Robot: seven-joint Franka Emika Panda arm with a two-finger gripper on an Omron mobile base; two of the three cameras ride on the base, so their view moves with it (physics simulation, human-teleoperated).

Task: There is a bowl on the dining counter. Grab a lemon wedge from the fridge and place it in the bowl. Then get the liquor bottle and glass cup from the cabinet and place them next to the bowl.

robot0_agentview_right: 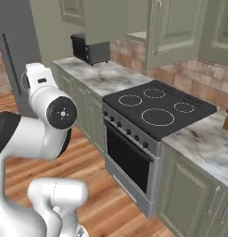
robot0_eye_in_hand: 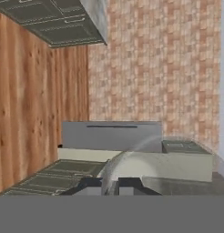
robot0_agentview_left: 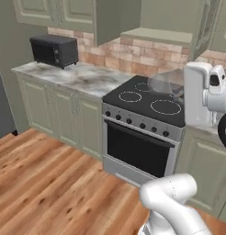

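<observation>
The cup (robot0_eye_in_hand: pixel 132 159) shows as a faint clear curve rising right at the finger tips, and in the left base view as a pale glassy shape (robot0_agentview_left: pixel 166 82) hanging over the stove (robot0_agentview_left: pixel 147 98), beside the hand. The gripper (robot0_eye_in_hand: pixel 111 184) is pressed together, seemingly pinching the cup's wall, though the glass is too faint to be sure. So the step in hand looks like carrying the cup to the dining counter. The next move calls for driving there and setting the cup down upright, just beside the bowl, without tipping it.
</observation>
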